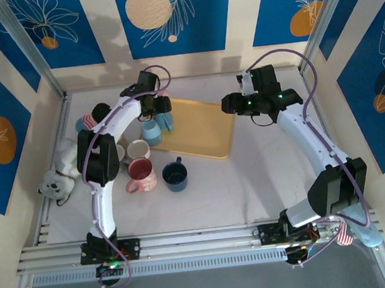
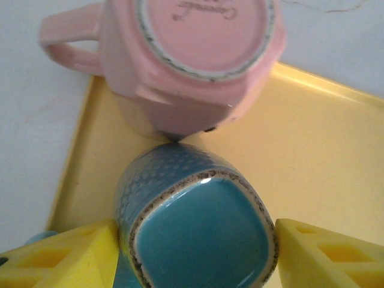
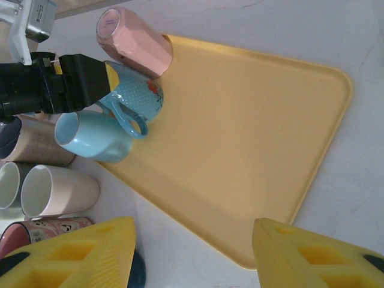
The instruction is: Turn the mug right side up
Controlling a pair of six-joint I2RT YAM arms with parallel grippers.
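Your left end effector (image 2: 195, 255) has little room for error at the far-left corner of the yellow tray (image 2: 324, 150), where the teal mug (image 2: 180, 180) stands upside down, base skyward, with the inverted pink mug (image 2: 192, 54) touching its far side. Lift or roll the teal mug carelessly and you are likely to topple the pink one or shove it off the tray's far edge. The glazed wall looks smooth and rounded, so a grip this close to the base could let the mug slip or spin out as it is turned. The right wrist view shows a light blue mug (image 3: 90, 137) standing upside down at the tray's left edge, just beside the teal mug's handle, and a swing to the near left would strike it. As for the grip itself, the yellow fingers (image 2: 66, 258) are parted just enough to take the mug, one against each side near its base. They appear clenched on it, though contact on the right side is hard to confirm. Your right end effector (image 3: 195, 255) hangs partly open and empty above the tray's right edge and the worktop (image 3: 360, 198), touching nothing.
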